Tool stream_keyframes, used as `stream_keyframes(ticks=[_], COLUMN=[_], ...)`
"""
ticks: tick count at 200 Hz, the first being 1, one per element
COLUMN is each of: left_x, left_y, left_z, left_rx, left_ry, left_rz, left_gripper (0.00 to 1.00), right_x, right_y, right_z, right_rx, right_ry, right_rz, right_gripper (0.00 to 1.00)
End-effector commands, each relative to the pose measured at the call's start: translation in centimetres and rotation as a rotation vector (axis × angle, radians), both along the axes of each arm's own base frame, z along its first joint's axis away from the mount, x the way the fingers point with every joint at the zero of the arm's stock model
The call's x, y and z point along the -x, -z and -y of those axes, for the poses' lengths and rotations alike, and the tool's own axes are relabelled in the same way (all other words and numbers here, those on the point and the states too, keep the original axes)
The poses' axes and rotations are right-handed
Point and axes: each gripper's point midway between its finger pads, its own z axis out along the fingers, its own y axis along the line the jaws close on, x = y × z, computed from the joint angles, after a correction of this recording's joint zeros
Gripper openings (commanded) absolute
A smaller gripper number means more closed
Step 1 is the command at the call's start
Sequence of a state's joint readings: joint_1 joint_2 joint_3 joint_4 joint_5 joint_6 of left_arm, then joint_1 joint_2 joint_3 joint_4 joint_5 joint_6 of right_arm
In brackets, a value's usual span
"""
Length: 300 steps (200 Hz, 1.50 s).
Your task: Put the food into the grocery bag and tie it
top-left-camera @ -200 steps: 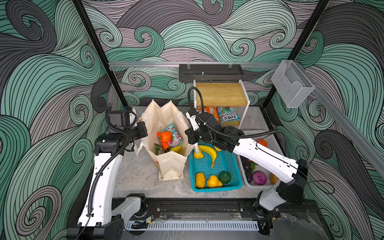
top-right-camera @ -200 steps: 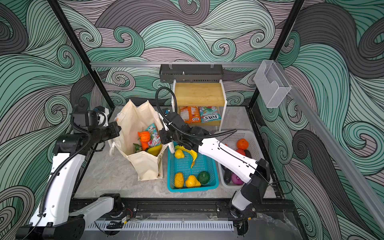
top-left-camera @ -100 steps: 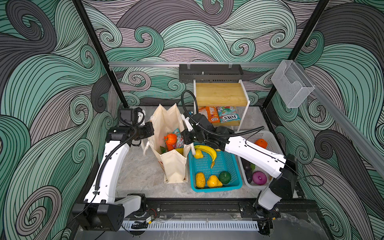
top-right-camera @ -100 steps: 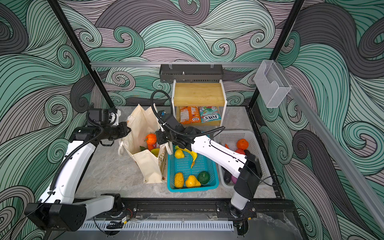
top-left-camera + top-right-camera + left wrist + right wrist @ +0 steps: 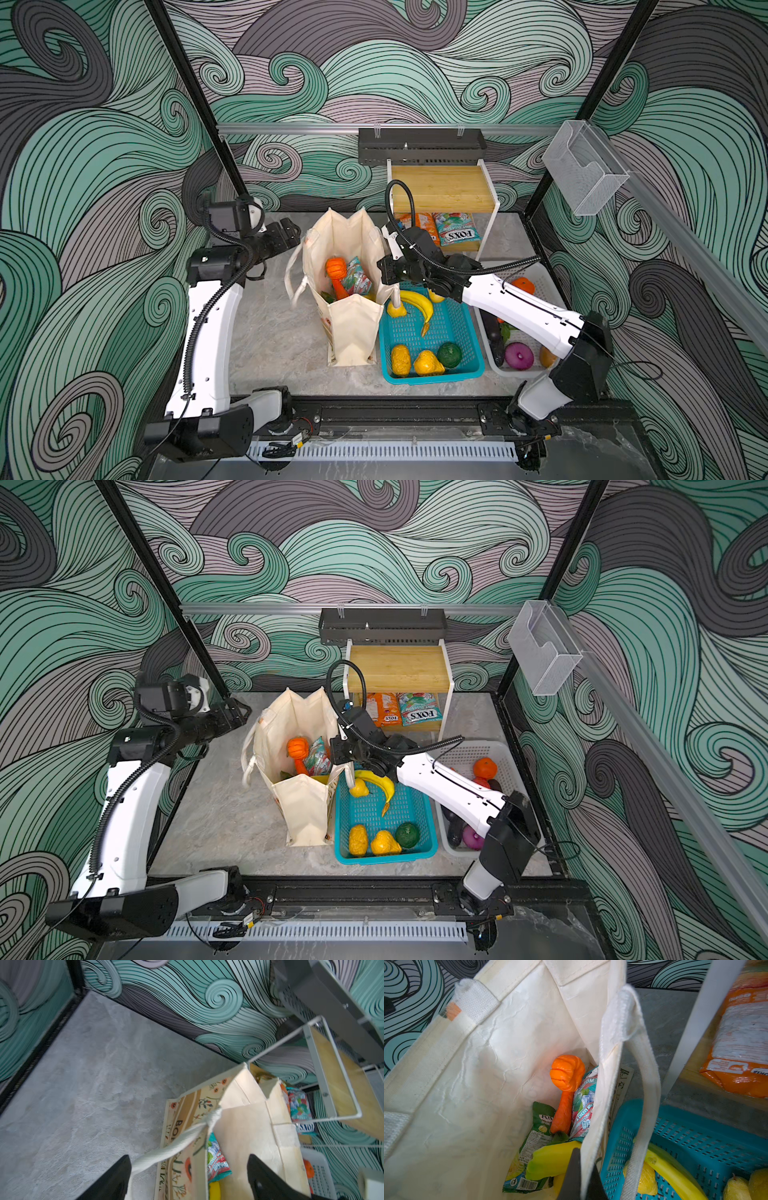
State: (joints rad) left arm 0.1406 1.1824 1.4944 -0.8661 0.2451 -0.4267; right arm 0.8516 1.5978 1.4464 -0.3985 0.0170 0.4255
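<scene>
Several foods—carrot (image 5: 564, 1095), packets (image 5: 583, 1105), banana (image 5: 548, 1160)—sit inside the grocery bag (image 5: 353, 332) beside the teal basket (image 5: 432, 376). Right gripper (image 5: 576, 1156) is pinched tight on its rim; left gripper (image 5: 188, 1157) gapes wide, empty. Tying looks next—grasp the slack handle (image 5: 176, 1147).

Bright even light, soft shadows; wrist views slightly blurred.

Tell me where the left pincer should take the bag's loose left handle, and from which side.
Grip the handle mid-loop, where it hangs clear of the bag, coming from the table side on its left. The flat strap droops free there, so the open left pincer can probably straddle it without catching the bag.
</scene>
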Motion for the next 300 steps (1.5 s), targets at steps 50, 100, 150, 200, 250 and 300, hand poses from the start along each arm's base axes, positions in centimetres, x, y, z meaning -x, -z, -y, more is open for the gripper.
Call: stream_keyframes(ticks=[50,100,150,200,250,300], left_x=[2.9,2.7,0.5,1.5,3.7,1.8], left_y=[8.4,13.2,14.0,9.3,-0.8,-6.8], left_z=[-1.7,0.3,1.7,-0.1,0.6,4.3], left_rx=[0.270,0.402,0.551,0.405,0.338,0.542], left_ry=[-0.129,-0.063,0.002,-0.044,0.023,0.240], left_rz=[-0.041,-0.055,-0.056,-0.013,0.207,0.281], left_gripper=[0.82,0.81,0.48,0.02,0.02,0.00], right_x=[0.5,0.8,0.8,0.5,0.0,0.6], right_y=[0.1,0.2,0.4,1.2,1.7,1.4], right_z=[0.2,0.1,-0.3,-0.7,-1.3,-4.0], right_rx=[-0.059,-0.082,-0.091,-0.076,-0.065,-0.073], right_ry=[-0.024,-0.034,-0.046,-0.052,-0.051,-0.103], right_rz=[-0.014,-0.022,-0.031,-0.041,-0.048,-0.044], right_gripper=[0.00,0.00,0.00,0.00,0.00,0.00])
